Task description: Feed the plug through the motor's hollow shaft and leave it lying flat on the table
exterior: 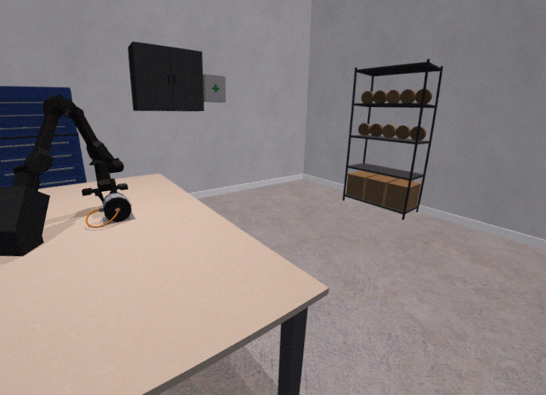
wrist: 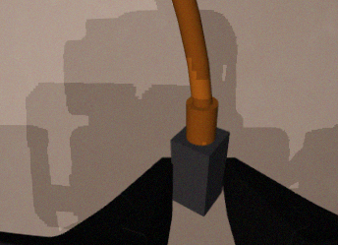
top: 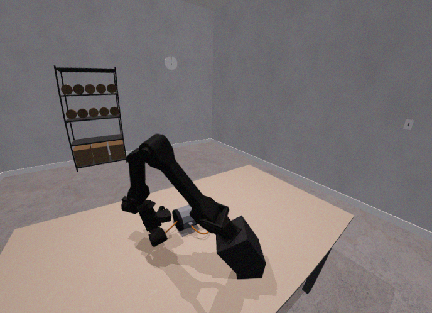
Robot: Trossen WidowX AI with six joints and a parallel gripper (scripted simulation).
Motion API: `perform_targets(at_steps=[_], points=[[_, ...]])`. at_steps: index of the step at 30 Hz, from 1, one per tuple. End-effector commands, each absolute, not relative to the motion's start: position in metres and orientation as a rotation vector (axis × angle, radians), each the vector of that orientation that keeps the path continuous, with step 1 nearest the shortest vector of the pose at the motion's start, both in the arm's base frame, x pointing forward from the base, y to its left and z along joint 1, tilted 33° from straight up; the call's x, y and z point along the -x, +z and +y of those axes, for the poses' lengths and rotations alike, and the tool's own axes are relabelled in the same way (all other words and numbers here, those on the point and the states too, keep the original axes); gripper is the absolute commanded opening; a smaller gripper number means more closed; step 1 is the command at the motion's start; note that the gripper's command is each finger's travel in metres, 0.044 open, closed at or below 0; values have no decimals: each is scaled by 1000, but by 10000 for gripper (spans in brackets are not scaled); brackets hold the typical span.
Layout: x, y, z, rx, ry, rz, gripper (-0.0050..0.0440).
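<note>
The motor (top: 184, 216) is a short grey cylinder with a black end face, on a small plate on the table; it also shows in the exterior view (exterior: 116, 206). An orange cable (top: 171, 227) comes out of the motor's left end and runs to my gripper (top: 159, 229), which sits low just left of the motor. In the wrist view my gripper (wrist: 197, 168) is shut on the dark grey plug (wrist: 199, 171), with the orange cable (wrist: 191, 47) curving away from it above the table. The cable loops on the table (exterior: 98, 219) by the motor's other end.
The arm's black base block (top: 240, 247) stands right of the motor, near the table's front edge. A shelf rack (top: 91, 117) with rolls and boxes stands on the floor far behind. The table's edge (exterior: 247, 333) lies well away from the motor.
</note>
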State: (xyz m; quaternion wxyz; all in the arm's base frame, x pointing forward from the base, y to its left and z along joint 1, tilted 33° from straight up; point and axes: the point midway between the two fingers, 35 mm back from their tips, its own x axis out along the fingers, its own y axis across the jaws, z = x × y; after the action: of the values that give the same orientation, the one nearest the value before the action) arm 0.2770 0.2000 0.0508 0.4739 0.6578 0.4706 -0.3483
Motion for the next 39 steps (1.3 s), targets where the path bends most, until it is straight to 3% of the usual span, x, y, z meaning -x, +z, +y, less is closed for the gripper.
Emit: perform_targets(at_steps=[1, 9, 16, 26, 39], points=[[-278, 47, 202, -1610, -854, 1152, 0], [-279, 47, 202, -1610, -854, 1152, 0], [-278, 49, 201, -1609, -850, 1152, 160], [-277, 47, 197, -1610, -854, 1152, 160], [-278, 48, 199, -1611, -855, 1150, 71]])
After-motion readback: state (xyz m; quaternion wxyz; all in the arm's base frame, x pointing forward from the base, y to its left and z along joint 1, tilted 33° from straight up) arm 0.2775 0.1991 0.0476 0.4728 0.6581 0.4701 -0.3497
